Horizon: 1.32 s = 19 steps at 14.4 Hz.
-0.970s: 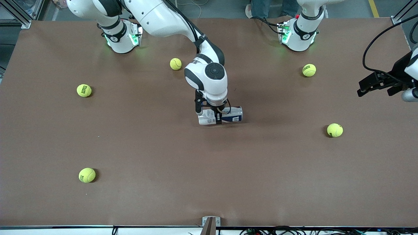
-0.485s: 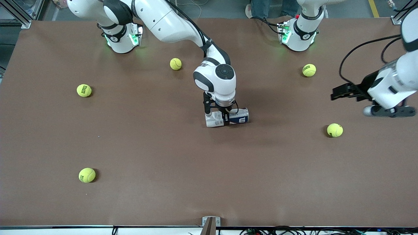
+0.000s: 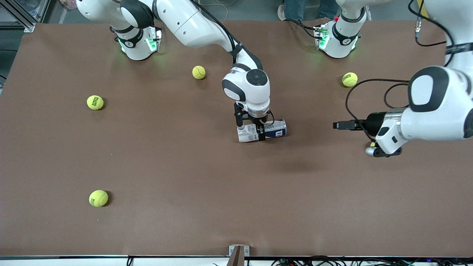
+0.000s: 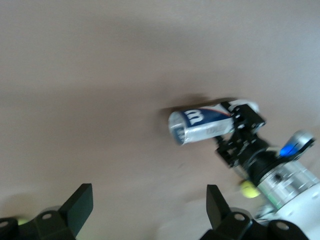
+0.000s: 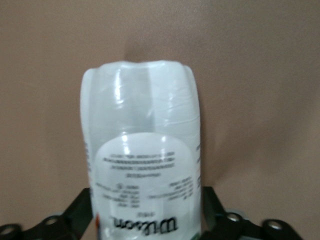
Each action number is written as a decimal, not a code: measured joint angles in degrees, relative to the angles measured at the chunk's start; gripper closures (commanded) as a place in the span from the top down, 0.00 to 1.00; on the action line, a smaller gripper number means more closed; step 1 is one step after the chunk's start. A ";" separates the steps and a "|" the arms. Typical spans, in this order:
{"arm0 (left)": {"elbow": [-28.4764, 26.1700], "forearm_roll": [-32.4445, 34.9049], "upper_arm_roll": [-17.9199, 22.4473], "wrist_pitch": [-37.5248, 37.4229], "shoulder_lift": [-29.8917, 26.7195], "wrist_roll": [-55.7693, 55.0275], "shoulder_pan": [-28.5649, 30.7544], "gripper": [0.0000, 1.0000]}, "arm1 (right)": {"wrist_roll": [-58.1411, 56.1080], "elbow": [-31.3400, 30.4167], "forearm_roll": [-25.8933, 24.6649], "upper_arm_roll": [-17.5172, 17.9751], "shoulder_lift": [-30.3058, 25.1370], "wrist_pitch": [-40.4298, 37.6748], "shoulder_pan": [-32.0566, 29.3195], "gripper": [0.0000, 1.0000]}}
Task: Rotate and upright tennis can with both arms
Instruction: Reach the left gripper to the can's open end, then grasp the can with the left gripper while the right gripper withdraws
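Observation:
The tennis can (image 3: 262, 131) lies on its side at the table's middle, a clear tube with a white and dark-blue label. My right gripper (image 3: 253, 127) is opening around the tennis can's middle, pointing down. In the right wrist view the tennis can (image 5: 142, 150) fills the space between the fingers (image 5: 75, 210). My left gripper (image 3: 338, 125) is open and empty, well above the can's height, toward the left arm's end of the table, pointing at the can's blue end. In the left wrist view the tennis can (image 4: 200, 125) shows ahead of the left gripper (image 4: 147, 210), well apart.
Several yellow tennis balls lie on the brown table (image 3: 184, 207): one (image 3: 198, 72) near the right arm's base, one (image 3: 349, 79) near the left arm's base, two (image 3: 95, 102) (image 3: 98, 198) toward the right arm's end. One (image 3: 371, 144) is mostly hidden under the left wrist.
My right gripper has moved the can a little toward the left arm's end. My left arm has swung in from the table's edge and lowered toward the can.

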 measured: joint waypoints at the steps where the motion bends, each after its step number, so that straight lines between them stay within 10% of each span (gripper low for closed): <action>1: -2.40 -3.46 -0.03 2.62 0.37 0.22 -0.01 1.00 | 0.00 0.04 -0.30 -0.05 0.15 0.15 0.00 1.00; 19: -21.41 -55.62 -1.51 26.26 11.73 39.83 -8.18 1.00 | -14.35 12.29 -0.69 -0.55 -2.97 -20.97 -2.51 1.00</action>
